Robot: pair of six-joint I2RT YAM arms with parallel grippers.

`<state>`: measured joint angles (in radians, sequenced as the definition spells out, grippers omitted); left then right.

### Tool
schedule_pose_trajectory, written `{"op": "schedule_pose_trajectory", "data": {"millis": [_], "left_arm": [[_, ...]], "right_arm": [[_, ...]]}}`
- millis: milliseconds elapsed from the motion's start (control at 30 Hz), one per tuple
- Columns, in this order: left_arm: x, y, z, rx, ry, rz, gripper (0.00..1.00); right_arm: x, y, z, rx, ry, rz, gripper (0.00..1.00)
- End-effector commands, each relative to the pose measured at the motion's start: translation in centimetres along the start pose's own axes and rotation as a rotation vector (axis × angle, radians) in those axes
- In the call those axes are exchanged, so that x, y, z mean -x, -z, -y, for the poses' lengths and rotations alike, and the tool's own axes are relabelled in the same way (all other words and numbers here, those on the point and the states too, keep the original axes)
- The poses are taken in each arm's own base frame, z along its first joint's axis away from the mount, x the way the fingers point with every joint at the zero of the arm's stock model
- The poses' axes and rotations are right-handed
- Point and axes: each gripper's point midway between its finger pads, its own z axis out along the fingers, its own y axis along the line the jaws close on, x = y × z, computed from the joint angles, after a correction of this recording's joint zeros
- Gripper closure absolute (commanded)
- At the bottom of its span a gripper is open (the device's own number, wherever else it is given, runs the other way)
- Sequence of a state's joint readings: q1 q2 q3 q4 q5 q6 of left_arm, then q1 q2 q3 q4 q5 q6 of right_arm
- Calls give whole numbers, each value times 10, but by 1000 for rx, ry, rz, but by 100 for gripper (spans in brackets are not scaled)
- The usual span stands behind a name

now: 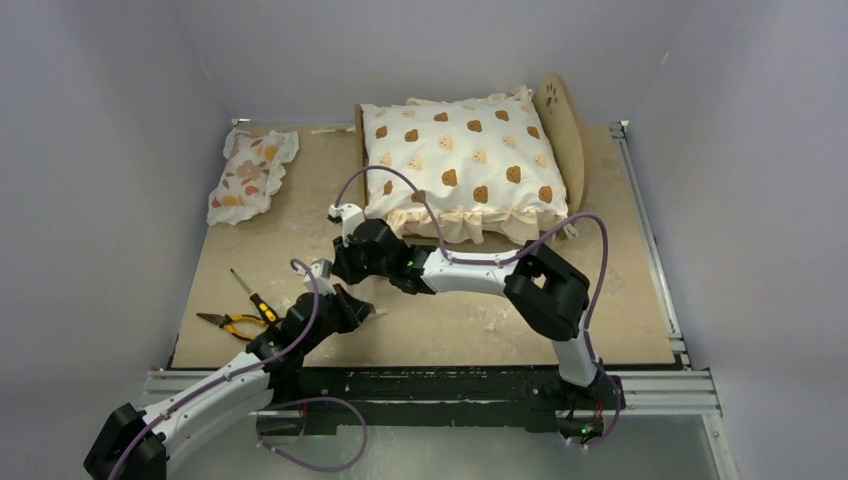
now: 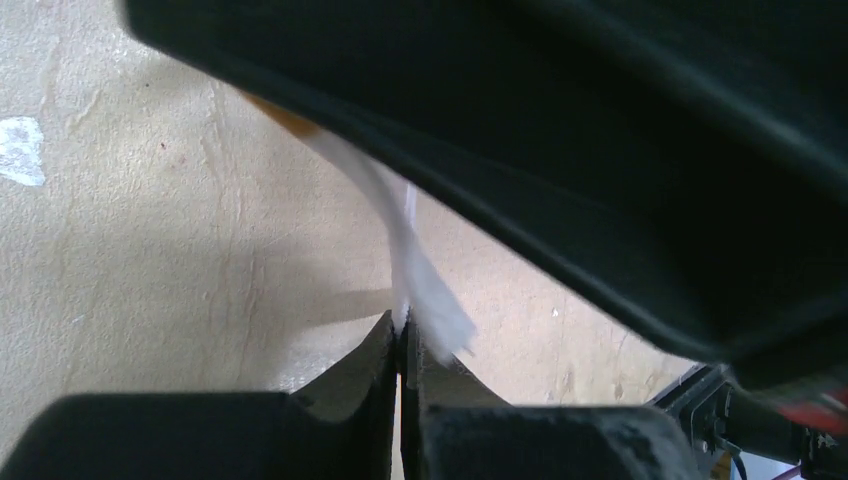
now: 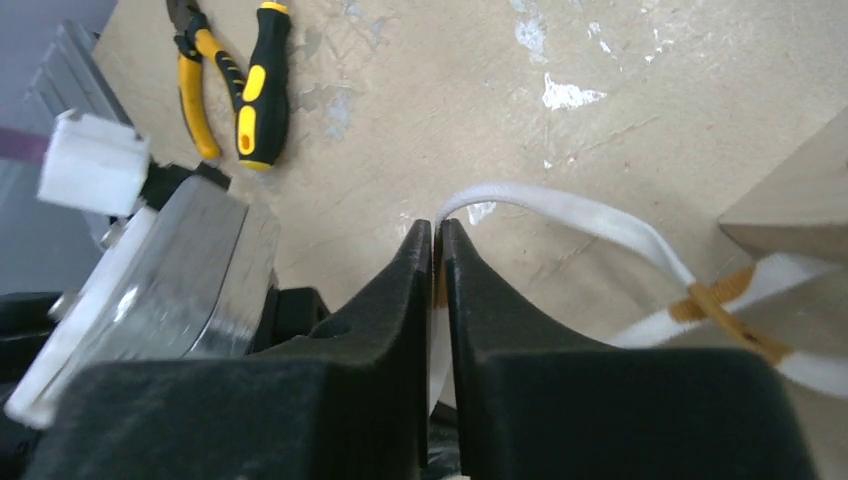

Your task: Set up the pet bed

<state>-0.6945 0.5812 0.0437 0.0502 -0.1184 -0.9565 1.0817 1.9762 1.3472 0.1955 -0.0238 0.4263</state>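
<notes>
The pet bed (image 1: 568, 140) stands at the back of the table, its rounded headboard with the paw cutout on the right. The cream bear-print cushion (image 1: 460, 165) covers its base. A light-wood corner of the bed (image 3: 795, 195) shows in the right wrist view. My right gripper (image 3: 437, 228) is shut on a white ribbon tie (image 3: 590, 215) with a tan knot, just in front of the bed's left end (image 1: 347, 272). My left gripper (image 2: 402, 322) is shut on the same white ribbon (image 2: 425, 290), below the right wrist (image 1: 372, 313).
A small floral ruffled pillow (image 1: 250, 172) lies at the back left. Yellow-handled pliers (image 1: 228, 323) and a screwdriver (image 1: 252, 296) lie at the front left; they also show in the right wrist view (image 3: 262, 85). The two wrists are close together at centre-left.
</notes>
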Motion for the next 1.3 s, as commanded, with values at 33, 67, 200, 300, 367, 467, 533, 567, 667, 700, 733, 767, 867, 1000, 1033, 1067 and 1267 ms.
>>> {"op": "schedule_pose_trajectory", "data": {"millis": [33, 67, 200, 300, 367, 467, 533, 567, 667, 700, 733, 767, 867, 1000, 1033, 1067, 1267], "left_arm": [[4, -1, 6, -25, 18, 19, 100], [4, -1, 4, -16, 22, 21, 100], [5, -1, -2, 33, 28, 20, 100], [9, 0, -11, 106, 9, 24, 100], [15, 1, -15, 150, -18, 34, 100], [27, 3, -14, 196, -65, 49, 100], [33, 3, -9, 203, -85, 48, 100], [36, 2, -4, 199, -86, 50, 100], [43, -1, 7, 188, -81, 47, 100], [45, -2, 10, 189, -73, 51, 100], [47, -3, 13, 185, -65, 56, 100], [49, -4, 17, 177, -55, 58, 100], [51, -8, 27, 149, -25, 61, 100], [55, -9, 37, 119, -4, 55, 100], [54, -9, 39, 112, 0, 49, 100], [55, -9, 41, 106, 4, 47, 100], [51, -13, 45, 85, 15, 19, 100]], "right_arm": [[33, 2, -23, 27, 26, 79, 74], [33, 7, -23, 25, 34, 78, 68], [39, 40, -14, -15, 87, 90, 54], [47, 63, 8, -98, 110, 130, 52], [48, 73, 22, -138, 106, 151, 51], [41, 81, 39, -176, 96, 158, 52], [35, 82, 43, -180, 95, 154, 53], [29, 82, 42, -167, 96, 147, 53], [13, 85, 36, -91, 99, 149, 53], [10, 87, 36, -77, 102, 167, 53], [3, 89, 36, -57, 115, 175, 53], [-5, 91, 34, -28, 120, 179, 53], [-29, 98, 33, 33, 114, 201, 49], [-43, 107, 32, 85, 121, 256, 40], [-40, 110, 31, 95, 131, 280, 38], [-38, 111, 31, 93, 138, 300, 36], [-30, 107, 35, 89, 225, 396, 30]]}}
